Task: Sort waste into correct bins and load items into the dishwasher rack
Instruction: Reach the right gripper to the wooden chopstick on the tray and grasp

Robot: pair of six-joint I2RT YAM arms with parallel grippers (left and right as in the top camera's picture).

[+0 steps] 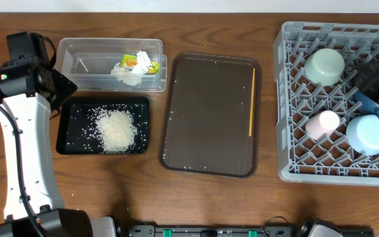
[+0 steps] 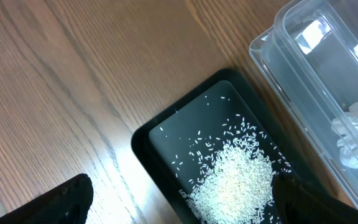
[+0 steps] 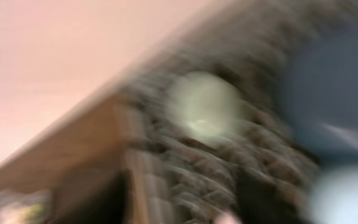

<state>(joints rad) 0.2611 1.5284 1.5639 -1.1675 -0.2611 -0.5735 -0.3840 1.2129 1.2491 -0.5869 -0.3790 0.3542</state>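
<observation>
My left hand (image 2: 188, 200) hangs over the black tray (image 2: 185, 127), 2 fingers (image 2: 61, 199) wide apart, holding nothing, because the rice (image 2: 238, 180) is in there, a white heap. My right hand (image 1: 376, 79) is over the grey rack (image 1: 283, 99), partly open. The thin orange stick (image 1: 252, 102) lies on the brown tray (image 1: 202, 112).

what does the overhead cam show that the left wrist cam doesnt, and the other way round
Only overhead: the brown tray with the orange stick lying on it, and the grey rack holding the mint-green bowl, pink cup and light blue bowl.
Only left wrist: a close look at the left claw, its fingertips wide apart with nothing held.
Both: the black tray with the rice heap, and beside it the clear tub holding the crumpled tissue.
</observation>
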